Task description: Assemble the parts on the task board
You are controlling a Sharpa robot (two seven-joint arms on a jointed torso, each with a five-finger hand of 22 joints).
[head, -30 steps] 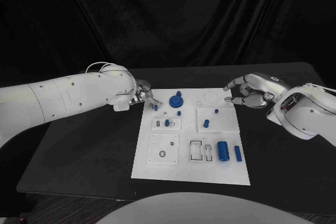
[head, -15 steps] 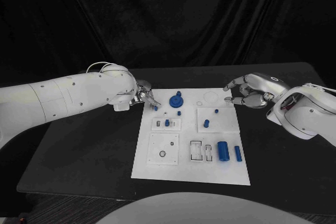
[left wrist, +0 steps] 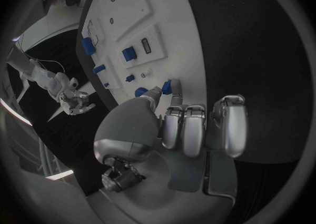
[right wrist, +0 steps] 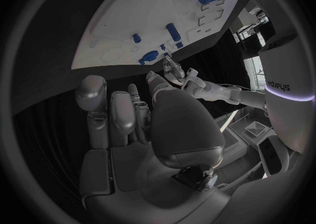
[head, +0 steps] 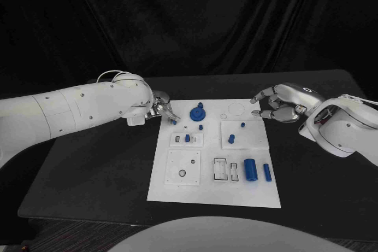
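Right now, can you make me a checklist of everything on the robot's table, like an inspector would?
Surface: black table, bare around the board.
Job's things: white task board in the middle; blue gear-shaped part near its far end; big blue cylinder and thinner blue peg lying near its right edge; small blue pegs between.
Clutter: nothing seen.
Hands: left hand at the board's far left corner, fingers around a small blue part; right hand beside the far right corner, fingers curled, holding nothing.
Cables: thin white cable at left wrist.
Surroundings: black curtain behind.
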